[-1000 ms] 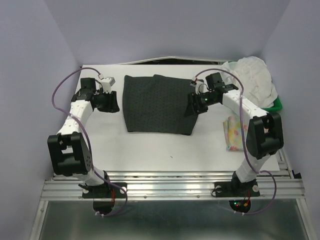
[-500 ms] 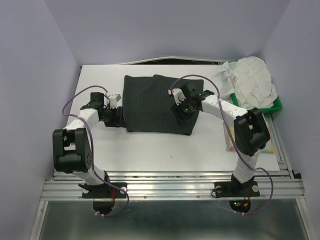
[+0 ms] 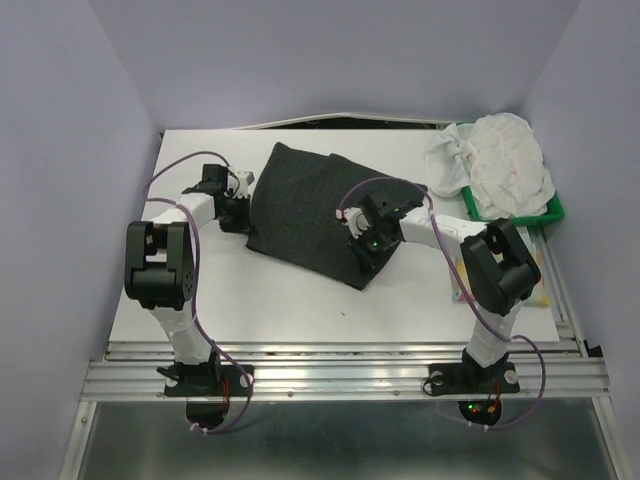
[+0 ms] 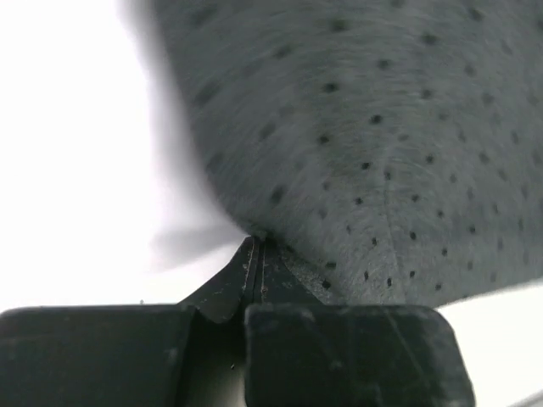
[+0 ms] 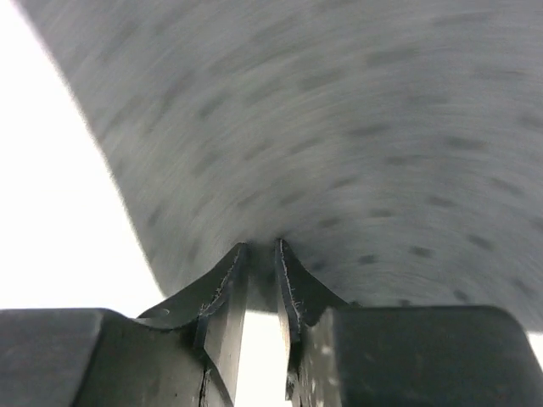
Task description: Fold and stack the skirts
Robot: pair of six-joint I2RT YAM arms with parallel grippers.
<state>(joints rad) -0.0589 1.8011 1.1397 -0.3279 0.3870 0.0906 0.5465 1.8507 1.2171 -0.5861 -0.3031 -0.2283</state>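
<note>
**Top external.**
- White table inside a booth with plain lavender walls. An aluminium rail runs along the near edge under the arm bases.
- The dark speckled skirt lies flat and skewed between the two tools.
- The left gripper is at the skirt's left edge. The right gripper is on its near-right corner.
- Beyond the right gripper and off to its right, the white crinkly skirt is heaped in a green tray.
- Only slivers of the yellow floral skirt show, just right of the right gripper and behind that arm's upper link.

**Left wrist.**
- The left gripper has its fingers pressed together, with the dark speckled skirt's edge pinched at the tips.
- The cloth spreads ahead of the tips and to their right. Bare table lies to their left.

**Right wrist.**
- The picture is blurred.
- The right gripper has its fingers nearly together, with a thin slit between them. The hem of the dark speckled skirt is at the tips, not gripped.
- The cloth fills the view ahead. White table shows to the left of the fingers.
</note>
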